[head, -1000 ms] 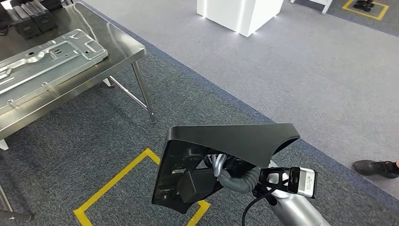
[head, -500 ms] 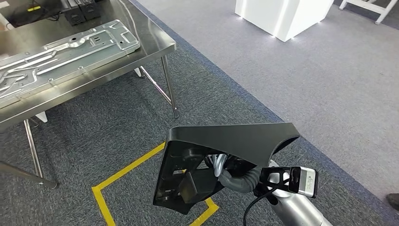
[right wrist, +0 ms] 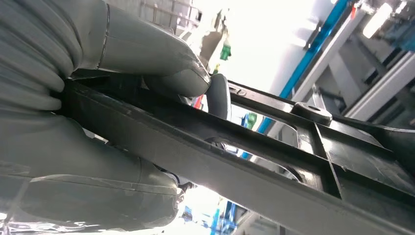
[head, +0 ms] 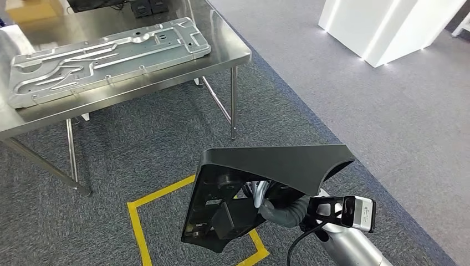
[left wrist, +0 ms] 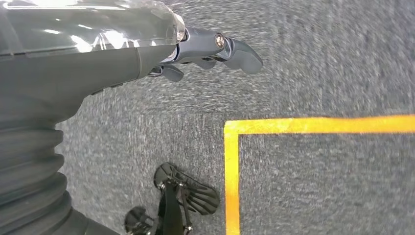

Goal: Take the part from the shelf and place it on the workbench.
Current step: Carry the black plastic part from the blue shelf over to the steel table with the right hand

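Note:
The part is a large black plastic panel with a ribbed inner side, held low at the middle of the head view above the carpet. My right hand grips it from behind, mostly hidden by it. In the right wrist view the thumb and fingers clamp a black rib of the part. The steel workbench stands ahead to the left. My left hand hangs over the carpet with nothing in it and its fingers apart.
A stamped silver metal panel lies along the workbench, with dark boxes at its far end. Yellow tape marks a square on the dark carpet under the part. A white block stands at the far right on lighter floor.
The whole picture has shifted: the camera has turned, and the workbench now sits further right and fuller in view. The part and my right arm keep their place in the picture.

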